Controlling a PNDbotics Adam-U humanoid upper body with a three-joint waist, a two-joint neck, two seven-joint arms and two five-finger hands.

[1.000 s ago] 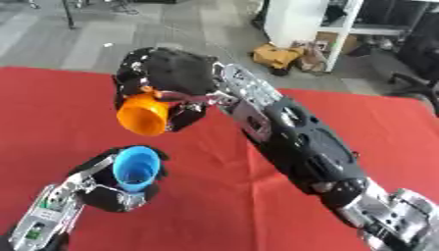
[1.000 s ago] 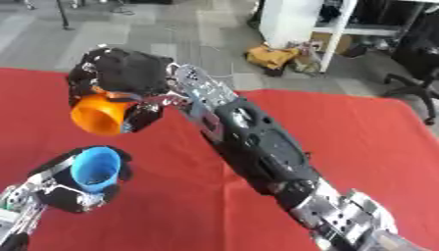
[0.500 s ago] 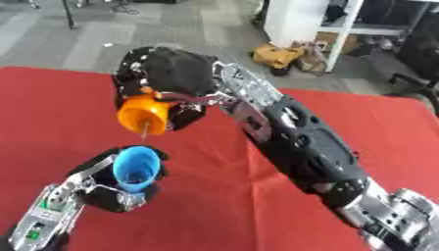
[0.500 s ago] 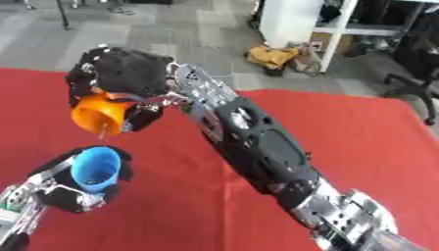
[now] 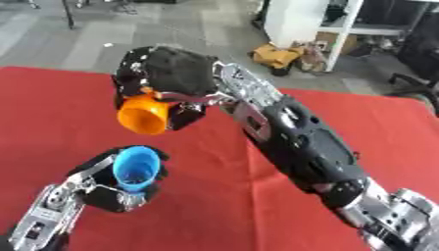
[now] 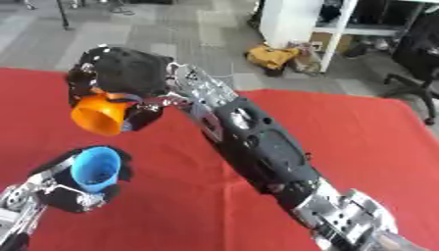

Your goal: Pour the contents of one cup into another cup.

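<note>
Red cloth desk; grey floor beyond. Right hand, fingers curled round tilted orange cup, above blue cup gripped by left hand.

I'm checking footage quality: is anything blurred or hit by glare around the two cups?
Left eye view: soft throughout, orange cup and blue cup edges smeared, no glare. Right eye view: the same softness, right hand a dark mass with little detail, left hand blurred.

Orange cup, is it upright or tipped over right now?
Tipped. The orange cup, held by the right robot hand, has its open mouth facing down and toward the camera, above the blue cup in the left robot hand.
</note>
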